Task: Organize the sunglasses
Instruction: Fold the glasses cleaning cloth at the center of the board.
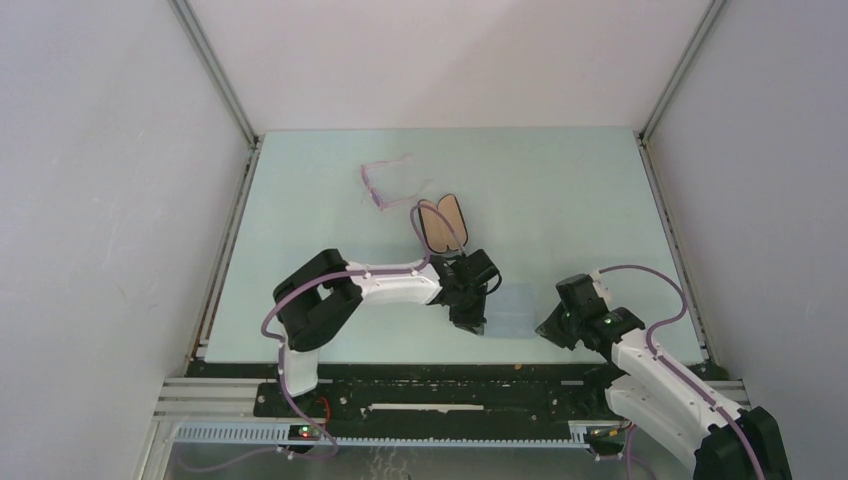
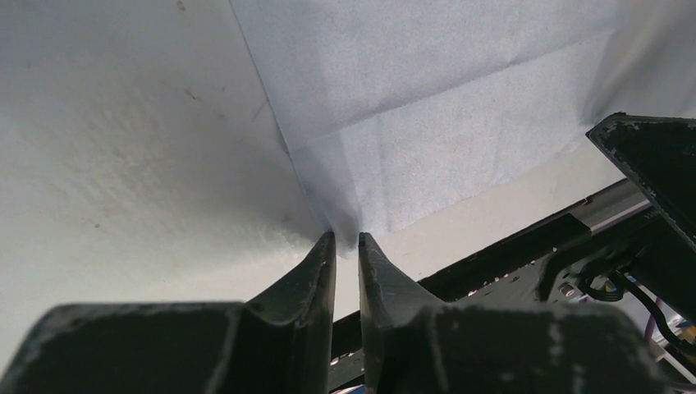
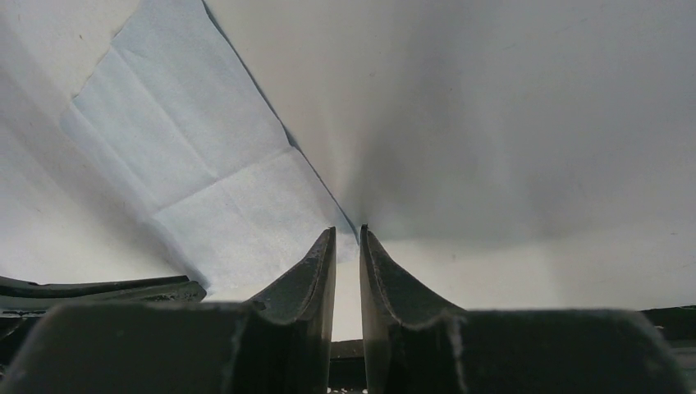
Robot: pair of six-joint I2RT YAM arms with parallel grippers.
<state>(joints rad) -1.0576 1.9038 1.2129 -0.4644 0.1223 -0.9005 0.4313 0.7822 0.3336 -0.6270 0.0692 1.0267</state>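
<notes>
**Both grippers close in on the cloth; the glasses lie apart at the far left**

The sunglasses [image 1: 385, 187] lie on the table [image 1: 600, 200], out in its far left-of-centre part, touched by neither arm. Their thin pinkish frame is faint against the pale surface, so whether the arms are folded cannot be told.

Just to their right sits the black case [image 1: 441, 224], its tan lining showing.

Nearer the bases, the left gripper [image 1: 470, 318] is down at the near left corner of the blue-grey cloth [image 1: 512, 308]. In its wrist view the two fingers are closed to a thin slit, and the cloth's corner runs to a point right in that slit (not pinched yet).

The cloth lies between the two grippers, near the table's front edge and well apart from the glasses.

At its right side the right gripper [image 1: 553, 328] is drawn in just as narrowly. Its wrist view shows a corner of the cloth tapering into the gap between the tips, not yet caught there.
</notes>
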